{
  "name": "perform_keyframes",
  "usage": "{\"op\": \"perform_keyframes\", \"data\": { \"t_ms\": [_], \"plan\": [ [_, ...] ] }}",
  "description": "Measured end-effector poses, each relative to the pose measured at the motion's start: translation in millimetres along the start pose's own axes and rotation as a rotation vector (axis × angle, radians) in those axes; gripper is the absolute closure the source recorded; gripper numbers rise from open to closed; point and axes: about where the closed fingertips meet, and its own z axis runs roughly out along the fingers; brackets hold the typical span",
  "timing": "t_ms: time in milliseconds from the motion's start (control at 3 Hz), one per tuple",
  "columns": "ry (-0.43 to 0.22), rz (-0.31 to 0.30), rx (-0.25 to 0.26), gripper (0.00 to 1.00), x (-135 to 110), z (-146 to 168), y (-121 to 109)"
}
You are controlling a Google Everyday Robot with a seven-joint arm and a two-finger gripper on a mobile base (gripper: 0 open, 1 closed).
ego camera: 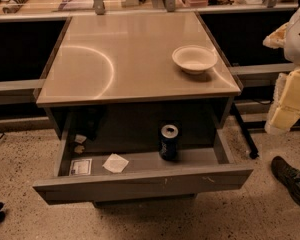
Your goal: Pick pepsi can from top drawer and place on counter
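The pepsi can (168,141), dark with a silver top, stands upright inside the open top drawer (140,181), right of its middle. The drawer is pulled out below the counter (130,59), a glossy beige top. My gripper (289,100) shows as pale yellow and white parts at the right edge of the view. It is beside the counter's right side, above the floor, well to the right of the can and touching nothing.
A white bowl (194,59) sits on the counter's right side. A paper scrap (115,162), a label (81,166) and small bits lie in the drawer's left half. A person's shoe (290,180) is on the floor at lower right. Cluttered benches run behind.
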Motion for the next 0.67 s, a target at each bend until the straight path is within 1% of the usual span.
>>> {"op": "perform_keyframes", "data": {
  "t_ms": [333,667],
  "plan": [
    [0.0,0.0,0.0,0.0,0.0,0.0,0.0],
    [-0.017,0.0,0.013,0.18,-2.8,6.7,-4.0]
  ]
}}
